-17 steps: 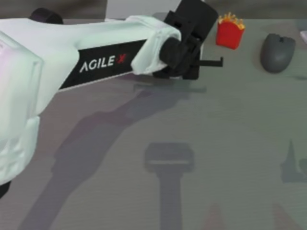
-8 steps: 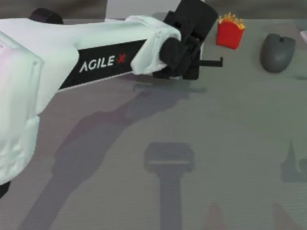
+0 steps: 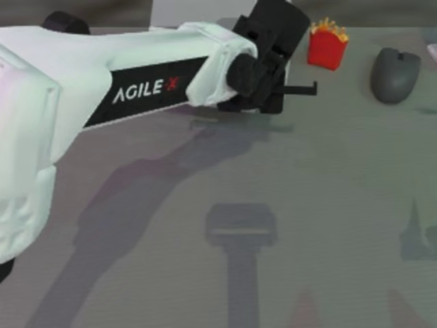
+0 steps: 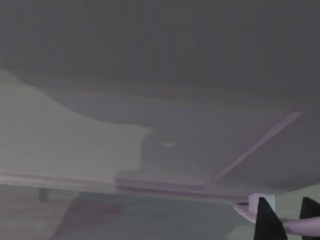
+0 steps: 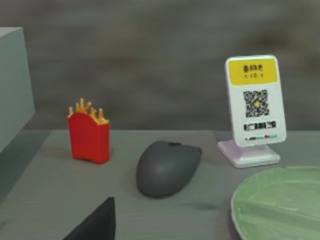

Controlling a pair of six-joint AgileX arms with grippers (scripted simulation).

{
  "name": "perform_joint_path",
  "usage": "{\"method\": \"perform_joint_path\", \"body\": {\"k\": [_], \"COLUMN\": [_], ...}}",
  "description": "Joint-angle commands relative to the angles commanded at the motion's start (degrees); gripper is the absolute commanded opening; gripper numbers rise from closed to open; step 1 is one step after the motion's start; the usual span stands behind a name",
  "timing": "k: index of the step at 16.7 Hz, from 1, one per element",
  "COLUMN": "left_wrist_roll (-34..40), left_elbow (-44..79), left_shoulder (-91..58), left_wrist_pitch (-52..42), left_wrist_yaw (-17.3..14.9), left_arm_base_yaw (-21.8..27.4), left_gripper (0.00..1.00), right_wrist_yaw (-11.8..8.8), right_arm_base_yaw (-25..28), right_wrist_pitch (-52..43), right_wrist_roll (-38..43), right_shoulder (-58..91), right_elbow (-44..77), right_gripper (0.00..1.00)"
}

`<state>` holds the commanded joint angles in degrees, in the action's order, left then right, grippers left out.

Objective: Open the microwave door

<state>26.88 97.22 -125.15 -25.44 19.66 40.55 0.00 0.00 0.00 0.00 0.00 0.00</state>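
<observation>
1. Top view, surface: a grey-green table (image 3: 328,191) with arm shadows across its middle and a dark backdrop beyond its far edge.
2. Top view, left arm: a white AgileX arm reaches from the left to the far middle; the left gripper (image 3: 304,87) is a black block with a thin finger pointing right. How far its jaws stand apart, or what they hold, cannot be told here.
3. Top view, microwave (image 3: 198,12): only a pale slab shows at the far edge, mostly hidden behind the arm.
4. Top view, open room: the near and right-hand parts of the table lie bare. A red carton of fries (image 3: 327,45) stands just right of the gripper, a dark grey mouse (image 3: 395,74) farther right.
5. Left wrist view: a flat grey panel, possibly the microwave door (image 4: 165,145), fills the frame very close; two dark fingertips (image 4: 267,222) show at one corner with a gap between them.
6. Right wrist view: fries, mouse, a QR-code stand (image 5: 254,107) and the rim of a green plate (image 5: 260,192) sit near together; the microwave's grey side shows at the edge. The right arm is parked.
</observation>
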Motion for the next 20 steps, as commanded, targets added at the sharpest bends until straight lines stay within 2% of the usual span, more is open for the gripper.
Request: {"method": "perform_joint_path", "body": {"k": [9, 20], "left_wrist_roll": [-2.46, -2.47], "left_elbow": [-3.54, -3.55], "left_shoulder": [2.13, 2.13], "left_wrist_pitch": [2.21, 2.22], "left_wrist_yaw": [-1.73, -1.73], "left_arm_base_yaw": [-0.31, -0.31], "left_gripper": [0.0, 0.0], "right_wrist_yaw": [0.0, 0.0], "right_arm_base_yaw": [0.0, 0.0], "right_wrist_pitch": [0.0, 0.0], "right_wrist_roll": [0.0, 0.0], "right_shoulder": [0.0, 0.0], "right_elbow": [0.0, 0.0], "right_gripper": [1.0, 1.0]}}
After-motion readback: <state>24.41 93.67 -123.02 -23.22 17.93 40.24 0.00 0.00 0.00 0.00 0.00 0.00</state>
